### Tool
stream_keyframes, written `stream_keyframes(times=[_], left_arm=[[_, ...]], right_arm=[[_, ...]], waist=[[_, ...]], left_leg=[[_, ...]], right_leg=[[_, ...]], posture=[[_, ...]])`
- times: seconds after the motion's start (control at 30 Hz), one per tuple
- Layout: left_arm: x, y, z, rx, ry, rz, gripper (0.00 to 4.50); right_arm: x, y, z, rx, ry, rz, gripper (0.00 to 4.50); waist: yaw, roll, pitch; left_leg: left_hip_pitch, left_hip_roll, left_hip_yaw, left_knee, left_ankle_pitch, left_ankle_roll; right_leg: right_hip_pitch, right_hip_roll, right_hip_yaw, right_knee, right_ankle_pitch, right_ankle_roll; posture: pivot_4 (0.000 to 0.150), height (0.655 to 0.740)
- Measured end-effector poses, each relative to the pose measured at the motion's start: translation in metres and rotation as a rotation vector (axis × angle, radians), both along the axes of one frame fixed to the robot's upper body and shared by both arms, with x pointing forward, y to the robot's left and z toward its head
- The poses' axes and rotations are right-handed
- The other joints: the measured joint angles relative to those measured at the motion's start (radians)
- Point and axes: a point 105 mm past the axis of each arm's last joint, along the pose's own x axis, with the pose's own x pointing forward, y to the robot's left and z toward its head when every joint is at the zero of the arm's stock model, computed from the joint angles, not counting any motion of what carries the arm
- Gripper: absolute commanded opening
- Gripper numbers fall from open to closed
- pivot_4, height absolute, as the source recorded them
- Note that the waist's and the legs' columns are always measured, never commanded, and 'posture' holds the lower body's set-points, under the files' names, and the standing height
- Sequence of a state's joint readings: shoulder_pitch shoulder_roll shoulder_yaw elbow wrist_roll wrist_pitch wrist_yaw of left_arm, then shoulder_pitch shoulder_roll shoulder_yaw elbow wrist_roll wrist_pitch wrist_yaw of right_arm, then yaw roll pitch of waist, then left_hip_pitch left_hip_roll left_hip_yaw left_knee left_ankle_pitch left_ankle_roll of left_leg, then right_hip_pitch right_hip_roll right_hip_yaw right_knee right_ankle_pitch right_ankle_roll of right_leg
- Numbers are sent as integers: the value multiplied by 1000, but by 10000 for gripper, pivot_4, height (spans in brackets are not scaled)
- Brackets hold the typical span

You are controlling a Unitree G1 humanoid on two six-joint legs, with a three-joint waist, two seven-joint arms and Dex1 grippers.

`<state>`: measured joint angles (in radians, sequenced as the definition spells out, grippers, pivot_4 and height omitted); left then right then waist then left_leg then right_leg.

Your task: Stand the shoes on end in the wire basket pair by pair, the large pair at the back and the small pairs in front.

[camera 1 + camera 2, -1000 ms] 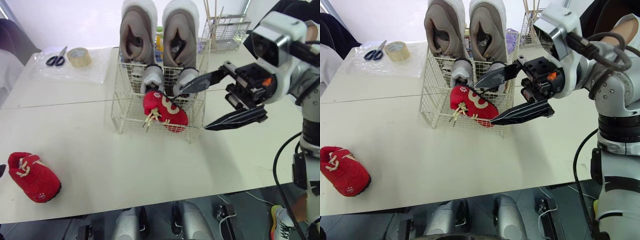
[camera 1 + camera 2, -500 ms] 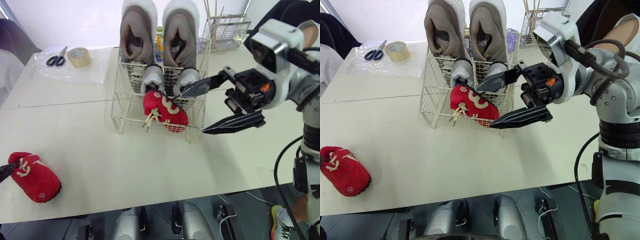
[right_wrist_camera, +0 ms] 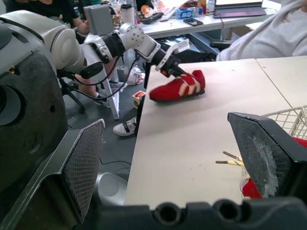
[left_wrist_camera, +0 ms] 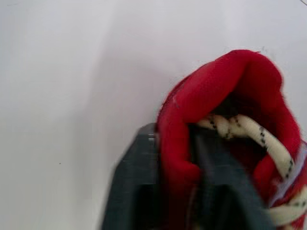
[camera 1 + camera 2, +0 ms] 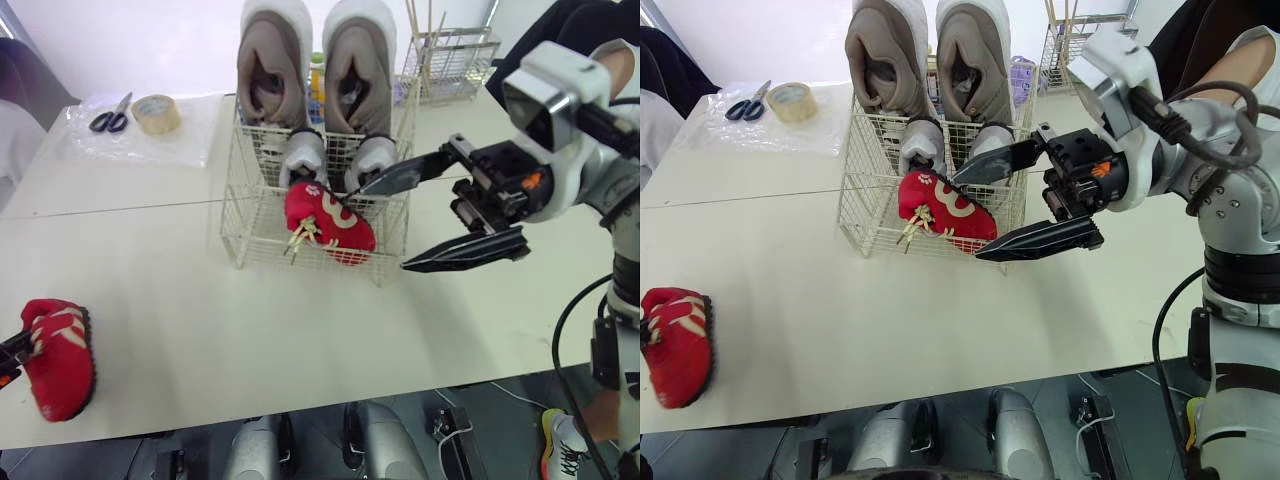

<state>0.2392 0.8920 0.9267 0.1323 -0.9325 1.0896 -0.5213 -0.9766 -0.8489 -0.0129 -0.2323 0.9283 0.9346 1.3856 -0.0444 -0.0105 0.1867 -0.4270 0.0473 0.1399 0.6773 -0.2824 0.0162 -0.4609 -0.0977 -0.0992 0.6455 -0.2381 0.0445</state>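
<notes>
The wire basket [image 5: 250, 225] holds 5 shoes. 2 big grey shoes [image 5: 270, 70] stand on end at the back, with 2 small grey shoes [image 5: 303, 160] in front. 1 red shoe [image 5: 325, 220] lies tipped at the front. The other red shoe [image 5: 55, 355] is at the left edge of the table [image 5: 300, 330], the left claw [image 4: 177, 191] closing on its collar. The right claw [image 3: 175, 160] gapes wide and empty beside the basket.

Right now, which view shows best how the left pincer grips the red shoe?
Left wrist view: the left pincer clamps the red shoe by its collar, one finger inside. Eye views show the whole shoe, pincer barely; right wrist view shows both, distant.
</notes>
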Motion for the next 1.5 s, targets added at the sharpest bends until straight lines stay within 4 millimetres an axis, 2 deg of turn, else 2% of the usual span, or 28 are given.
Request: stream_keyframes(times=[0.13, 0.2, 0.27, 0.3, 0.33, 0.4, 0.43, 0.47, 0.5, 0.57, 0.7, 0.8, 0.93, 1.03, 1.17, 1.4, 1.5], left_arm=[[-5, 11, 20, -6, -81, 52, 2361], [1, 11, 43, 11, -164, 59, 2361], [15, 5, 78, 77, -270, 29, 2361], [32, -5, 113, 135, -388, 3, 2361], [41, -16, 140, 185, -472, -30, 2361], [62, -52, 204, 320, -701, -94, 2361], [69, -78, 232, 391, -818, -136, 2361], [76, -105, 251, 433, -918, -176, 2361], [81, -126, 260, 444, -988, -208, 2361], [99, -167, 261, 429, -1060, -285, 2361], [135, -219, 231, 431, -1045, -382, 2361], [144, -243, 220, 450, -1076, -429, 2361], [144, -265, 215, 451, -1118, -464, 2361], [141, -278, 210, 433, -1138, -463, 2361], [136, -286, 194, 481, -1110, -456, 2361], [136, -280, 159, 531, -1043, -346, 2361], [133, -275, 156, 567, -1068, -286, 2361]], right_arm=[[1, 0, 1, 4, -5, -7, 45000], [2, -1, 1, 7, -18, -15, 45000], [6, -2, 2, 15, -26, -34, 45000], [11, -5, 4, 21, -35, -62, 45000], [14, -5, 6, 28, -41, -74, 45000], [17, -5, 11, 40, -61, -92, 45000], [18, -5, 14, 45, -71, -97, 45000], [18, -5, 16, 47, -77, -102, 45000], [18, -5, 17, 48, -80, -103, 45000], [18, -5, 18, 48, -83, -107, 45000], [20, -11, 20, 26, -85, -146, 45000], [20, -16, 24, -1, -94, -185, 45000], [19, -20, 23, -42, -94, -233, 45000], [14, -21, 23, -46, -84, -249, 45000], [13, -21, 21, -45, -66, -267, 45000], [13, -20, 21, -44, -47, -262, 45000], [13, -21, 21, -41, -39, -261, 45000]], waist=[[0, 0, 0], [7, -1, 0], [16, -3, -1], [30, -4, -1], [33, -6, -1], [41, -6, -1], [42, -6, -1], [42, -4, -2], [41, -3, -2], [34, -3, -2], [28, -4, -1], [32, -4, -1], [35, -4, -1], [36, -4, -1], [36, -4, -1], [36, -4, -1], [37, -4, -1]], left_leg=[[0, 0, 0, 0, 0, 0], [0, 0, 0, 0, 0, 0], [0, 0, 0, 1, 0, 0], [0, 0, -1, 2, 0, 0], [-1, 0, 0, 3, 0, -1], [-1, -2, 0, 3, 1, -1], [-1, -4, 1, 3, 3, -5], [0, -5, 2, 3, 3, -4], [1, -6, 2, 3, 2, -3], [1, -5, 4, 3, 4, 3], [1, 1, 11, 5, 4, 3], [1, 2, 12, 6, 5, 2], [1, 4, 11, 6, 5, 2], [1, 4, 10, 7, 5, 2], [1, 4, 10, 7, 5, 2], [1, 4, 9, 7, 5, 2], [2, 4, 9, 8, 5, 3]], right_leg=[[0, 0, 0, 0, 0, 0], [0, 0, 0, 0, 0, 0], [1, 0, -1, 0, 0, -1], [2, -1, -2, 0, 1, -1], [2, -1, -3, 0, 1, -2], [3, -4, -3, 0, 2, -2], [6, -5, -3, -1, 3, 0], [11, -5, -3, -2, 4, 2], [12, -6, -3, -2, 6, 5], [13, -4, -6, -4, 8, 8], [13, 4, -11, -6, 9, 11], [12, 8, -10, -6, 9, 11], [12, 8, -10, -6, 9, 11], [13, 7, -10, -6, 9, 11], [13, 7, -10, -6, 9, 11], [14, 7, -10, -6, 9, 11], [15, 7, -10, -6, 9, 11]], posture=[[1500, 7400], [1500, 7400], [1500, 7400], [1500, 7400], [1500, 7400], [1500, 7400], [1500, 7400], [1500, 7400], [1500, 7400], [1500, 7400], [1500, 7400], [1500, 7400], [1500, 7400], [1500, 7400], [1500, 7400], [1500, 7400], [1500, 7400]])
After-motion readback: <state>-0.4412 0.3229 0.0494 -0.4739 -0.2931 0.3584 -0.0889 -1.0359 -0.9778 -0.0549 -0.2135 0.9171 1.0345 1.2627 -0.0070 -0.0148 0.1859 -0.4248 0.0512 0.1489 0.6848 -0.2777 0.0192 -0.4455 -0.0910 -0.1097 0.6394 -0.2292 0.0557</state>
